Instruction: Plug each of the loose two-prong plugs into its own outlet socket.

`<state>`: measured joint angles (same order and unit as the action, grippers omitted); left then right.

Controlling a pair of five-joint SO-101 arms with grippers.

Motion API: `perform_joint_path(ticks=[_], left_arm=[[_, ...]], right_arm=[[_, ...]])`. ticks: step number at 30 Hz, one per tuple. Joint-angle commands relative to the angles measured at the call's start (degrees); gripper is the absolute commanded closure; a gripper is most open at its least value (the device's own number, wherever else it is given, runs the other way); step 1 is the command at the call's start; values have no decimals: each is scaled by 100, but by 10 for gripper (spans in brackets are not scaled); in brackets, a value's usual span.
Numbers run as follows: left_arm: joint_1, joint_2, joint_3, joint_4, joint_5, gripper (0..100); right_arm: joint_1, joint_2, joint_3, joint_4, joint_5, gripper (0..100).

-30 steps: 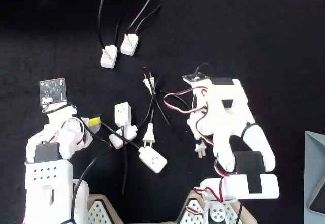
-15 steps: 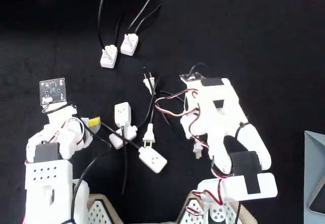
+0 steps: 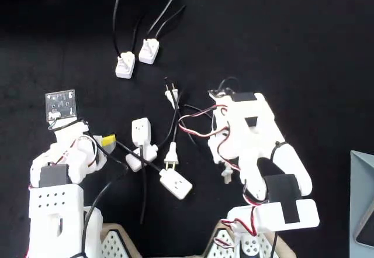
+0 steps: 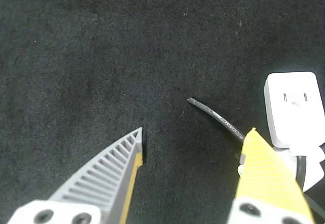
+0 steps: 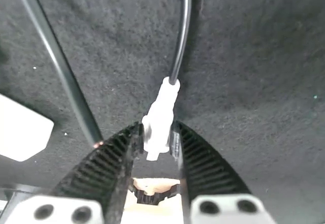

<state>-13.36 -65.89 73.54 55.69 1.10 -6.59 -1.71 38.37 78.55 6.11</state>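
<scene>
The right end effector (image 5: 155, 132) is closed narrowly on a white two-prong plug (image 5: 158, 120). Its ribbed black fingers (image 5: 119, 153) press both sides of the plug body, and the plug's black cord (image 5: 183, 26) runs away over the black counter (image 5: 264, 56). In the high view this plug shows under the right arm, toward the near edge of the counter and right of its middle. The left end effector (image 4: 195, 132) stands wide with nothing gripped. A loose cord end (image 4: 213, 115) lies on the counter between its grey and yellow fingers, and a white outlet socket (image 4: 293, 107) lies just beside the yellow one. From above, that socket sits near the left arm, left of the counter's middle. A second socket (image 3: 176, 183) lies closer to the near edge, with a free plug (image 3: 170, 155) just beside it, prongs toward the near edge. Another free plug (image 3: 171, 97) lies about mid-counter. Toward the far edge, two white corded blocks (image 3: 125, 65) lie side by side.
</scene>
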Motion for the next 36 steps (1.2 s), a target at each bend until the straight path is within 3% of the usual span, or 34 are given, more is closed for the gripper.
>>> perform_joint_path(ticks=[1, 17, 26, 30, 36], left_arm=[[-31, -70, -31, -105, 0, 694], [-31, -70, -31, -105, 0, 694], [-31, -70, -31, -105, 0, 694], [-31, -70, -31, -105, 0, 694], [-31, -70, -31, -105, 0, 694]], right_arm=[[-79, 4, 22, -9, -53, 903], [-88, 13, 31, -185, -70, 903], [-79, 796, -198, -220, -149, 905], [-70, 840, -338, -202, -141, 985], [-70, 365, -470, 220, -141, 985]])
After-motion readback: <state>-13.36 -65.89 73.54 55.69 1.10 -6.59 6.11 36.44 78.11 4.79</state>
